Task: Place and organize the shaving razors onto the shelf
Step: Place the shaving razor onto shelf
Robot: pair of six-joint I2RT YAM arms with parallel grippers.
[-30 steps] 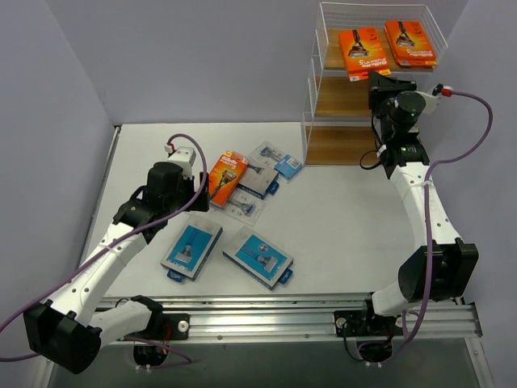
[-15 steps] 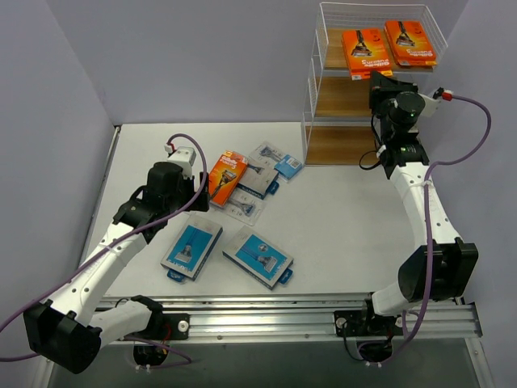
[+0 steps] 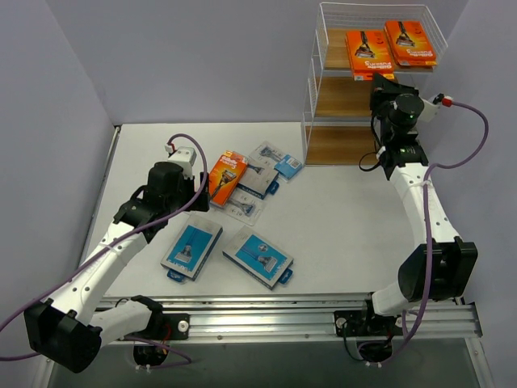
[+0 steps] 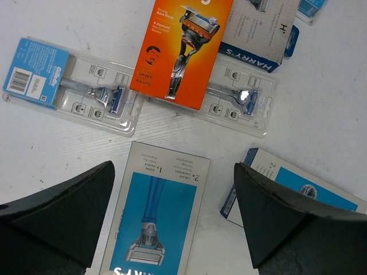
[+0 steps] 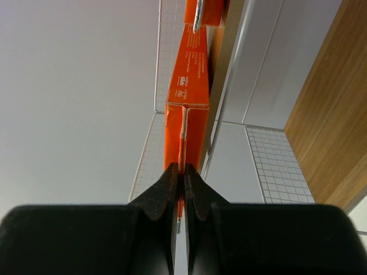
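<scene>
The shelf (image 3: 346,97) stands at the back right, a white wire rack with wooden tiers. Two orange razor packs lie on its top tier, one (image 3: 367,50) on the left and one (image 3: 409,42) on the right. My right gripper (image 3: 380,79) is at the front edge of that tier. In the right wrist view it (image 5: 182,169) is shut on the near edge of the left orange pack (image 5: 187,123). My left gripper (image 3: 194,202) hangs open over the table. Below it lie a blue-and-grey pack (image 4: 157,220) and an orange pack (image 4: 183,51); nothing is between its fingers (image 4: 173,167).
On the table lie two blister packs (image 4: 74,86) (image 4: 241,103), a Harry's box (image 4: 258,34) and another blue-and-grey box (image 3: 258,256). The shelf's wooden tier (image 5: 327,114) and mesh side (image 5: 278,169) sit close to my right gripper. Grey walls enclose the table.
The right gripper has pushed the left orange pack a little to the right on the top tier. The left arm has not moved.
</scene>
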